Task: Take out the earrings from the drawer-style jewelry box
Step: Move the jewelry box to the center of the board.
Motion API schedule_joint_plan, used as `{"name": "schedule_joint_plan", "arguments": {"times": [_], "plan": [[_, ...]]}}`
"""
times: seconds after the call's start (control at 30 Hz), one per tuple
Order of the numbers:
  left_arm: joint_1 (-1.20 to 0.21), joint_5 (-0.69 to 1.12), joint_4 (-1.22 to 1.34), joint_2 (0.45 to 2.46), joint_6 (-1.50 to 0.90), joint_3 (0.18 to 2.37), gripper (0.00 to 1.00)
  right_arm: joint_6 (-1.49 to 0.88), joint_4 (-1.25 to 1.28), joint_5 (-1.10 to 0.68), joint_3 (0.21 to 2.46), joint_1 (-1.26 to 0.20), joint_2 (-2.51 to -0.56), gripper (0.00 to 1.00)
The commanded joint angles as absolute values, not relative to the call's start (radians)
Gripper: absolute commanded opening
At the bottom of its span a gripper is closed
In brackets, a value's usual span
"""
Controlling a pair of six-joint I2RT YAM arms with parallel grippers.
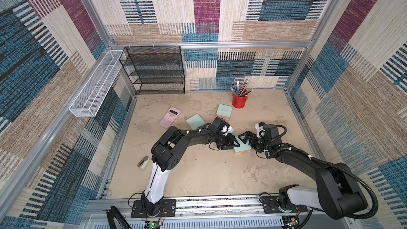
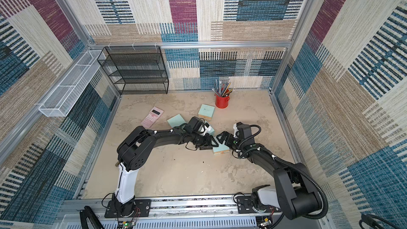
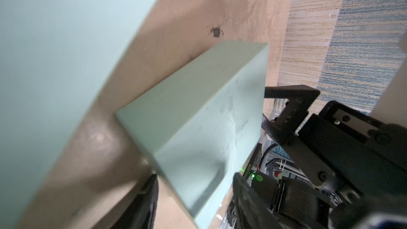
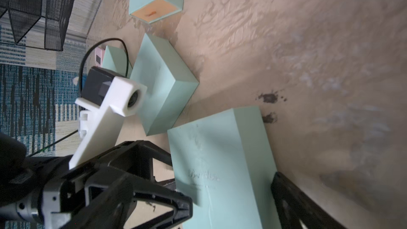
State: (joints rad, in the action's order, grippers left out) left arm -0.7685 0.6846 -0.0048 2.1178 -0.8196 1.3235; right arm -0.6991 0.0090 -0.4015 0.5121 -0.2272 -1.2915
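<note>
You worked in a robotics lab cell: aluminium frame [image 1: 242, 44], carpet-lined walls [image 1: 207, 1], a mounting rail [image 1: 220, 203], and desk props like a calculator [image 1: 170, 117] and pencil pot [image 1: 239, 101].

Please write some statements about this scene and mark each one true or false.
1. The red cup holds pencils. True.
2. The pink calculator lies inside the black mesh shelf. False: it lies on the table, apart from the shelf.
3. The left gripper has a mint-green box between its jaws. True.
4. The right gripper hovers over the calculator. False: it is at that same mint-green box, opposite the left gripper.
</note>
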Motion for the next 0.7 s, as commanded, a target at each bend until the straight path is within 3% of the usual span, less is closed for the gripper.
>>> {"name": "schedule_joint_plan", "arguments": {"times": [0.0, 0.67], "plan": [[-0.783, 0.726, 0.059, 2.151, -0.841, 1.379, 0.55, -0.678, 0.005, -0.468, 0.524, -0.205, -1.302, 0.99], [-0.864, 0.736, -0.025, 2.362, -0.848, 1.734, 0.56, -0.560, -0.078, -0.469, 0.500, 0.038, -1.249, 0.99]]}}
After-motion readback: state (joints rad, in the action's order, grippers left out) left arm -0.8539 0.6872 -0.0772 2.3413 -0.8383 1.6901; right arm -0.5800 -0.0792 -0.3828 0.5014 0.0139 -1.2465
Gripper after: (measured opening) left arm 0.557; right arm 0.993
